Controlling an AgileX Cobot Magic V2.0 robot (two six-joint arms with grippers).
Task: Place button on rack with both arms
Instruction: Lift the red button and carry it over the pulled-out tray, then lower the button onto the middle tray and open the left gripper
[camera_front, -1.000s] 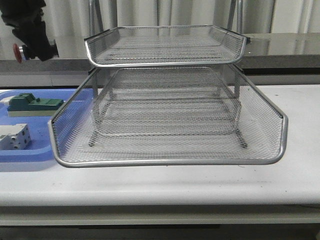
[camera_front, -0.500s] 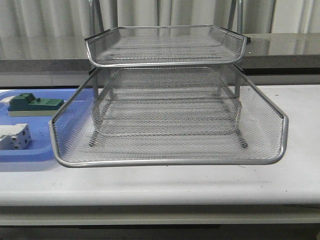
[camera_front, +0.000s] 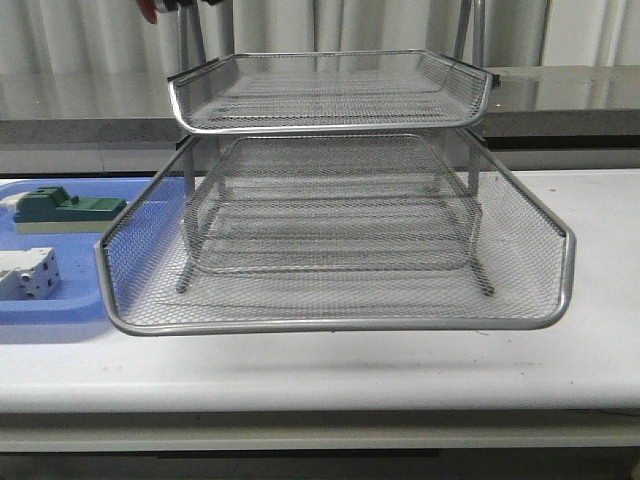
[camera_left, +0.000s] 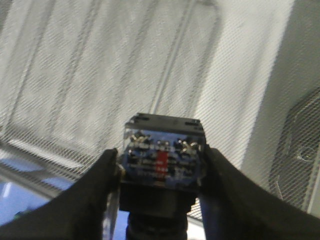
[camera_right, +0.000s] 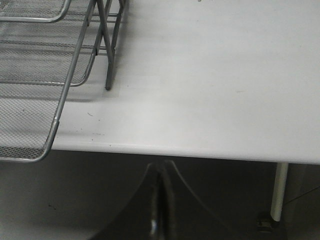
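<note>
Carrying step: the left gripper (camera_left: 160, 170) is holding the button (camera_left: 162, 155) high above the rack (camera_front: 330, 95), and I judge the release is not yet due.
Rack: it is standing on the table (camera_front: 400, 365) with its wide lower tier facing the front camera; the top tier is sitting narrower above it, and both are looking empty of parts.
Table: the right wrist view is showing its white edge and one rack leg (camera_right: 107, 75) resting on it, with bare surface beside.
Tray: the blue tray (camera_front: 60, 325) is lying just beside the rack on the left, with a green block (camera_front: 65, 210) and a white block (camera_front: 28, 275) in it; these are not the target.
Left gripper: its jaws are pinching the button body from both sides, terminals facing the wrist camera, with mesh lying below in that view.
Right gripper: the right gripper (camera_right: 161, 200) is hanging past the table edge, jaws pressed together on nothing.
Button: in the front view only a red bit (camera_front: 148, 12) is peeking at the upper edge, above the left rear corner of the top tier.
Advice: I am thinking the arm should be lowering straight over a flat mesh area, away from the rim, and be opening only when the body is nearly touching, because the round head may be making it roll.
</note>
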